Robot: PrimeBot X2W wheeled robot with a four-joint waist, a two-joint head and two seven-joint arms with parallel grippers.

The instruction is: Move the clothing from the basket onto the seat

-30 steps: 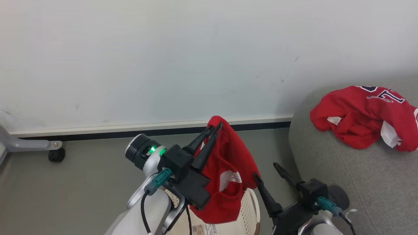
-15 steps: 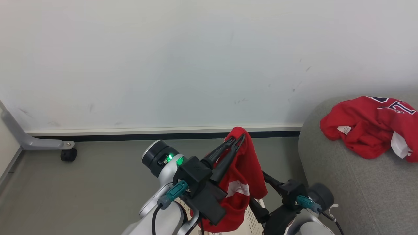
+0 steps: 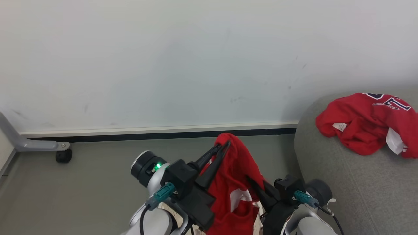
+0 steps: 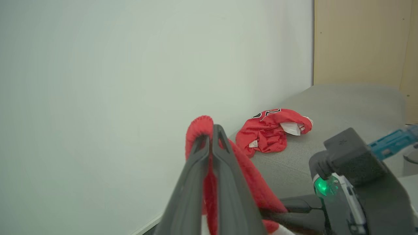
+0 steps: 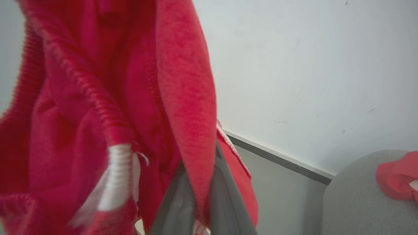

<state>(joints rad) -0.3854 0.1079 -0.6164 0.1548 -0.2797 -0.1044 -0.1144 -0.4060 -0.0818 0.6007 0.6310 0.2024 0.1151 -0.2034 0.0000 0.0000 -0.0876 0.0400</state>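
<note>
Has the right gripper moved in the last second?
Yes. The right gripper has swung left, away from the seat, in to the garment hanging from the left gripper; its fingers now grip a fold.

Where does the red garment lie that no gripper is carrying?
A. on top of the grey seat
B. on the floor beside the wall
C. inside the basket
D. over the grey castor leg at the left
A: the loose red garment lies crumpled on the grey seat, while the left gripper holds the other garment up in the air.
</note>
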